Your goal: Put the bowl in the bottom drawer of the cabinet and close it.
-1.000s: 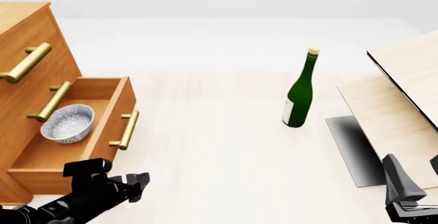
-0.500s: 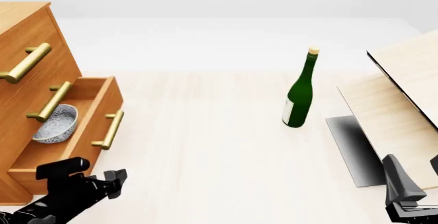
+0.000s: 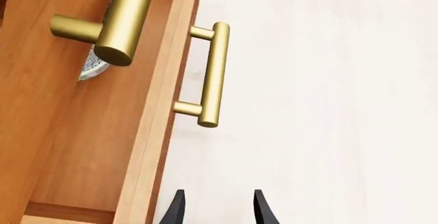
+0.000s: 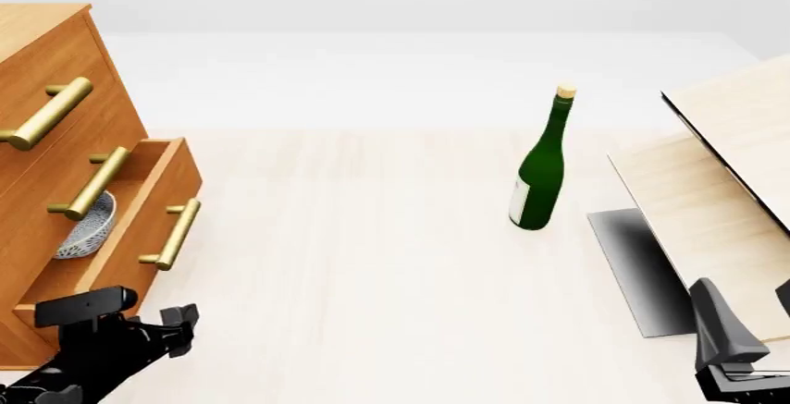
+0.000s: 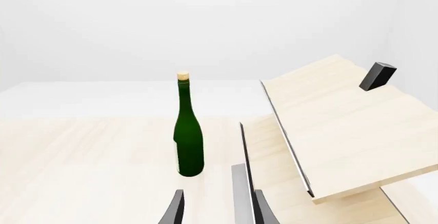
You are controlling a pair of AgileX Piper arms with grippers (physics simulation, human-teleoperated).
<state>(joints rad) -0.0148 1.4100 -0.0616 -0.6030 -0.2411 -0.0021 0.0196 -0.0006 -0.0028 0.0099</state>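
Half done: bowl point(image 4: 87, 226) lying inside the bottom drawer point(image 4: 129, 224) of the cabinet point(image 4: 50, 99), drawer partly out, needing a last push shut, left gripper point(image 3: 217, 208) spread and empty beside its front.

Both arms are showing matte black, blocky housings with angular edges. The left gripper point(image 4: 185, 316) is ending in short dark fingers; the right gripper point(image 5: 216, 208) is presenting two slim, tapered black fingertips point(image 5: 176, 209).
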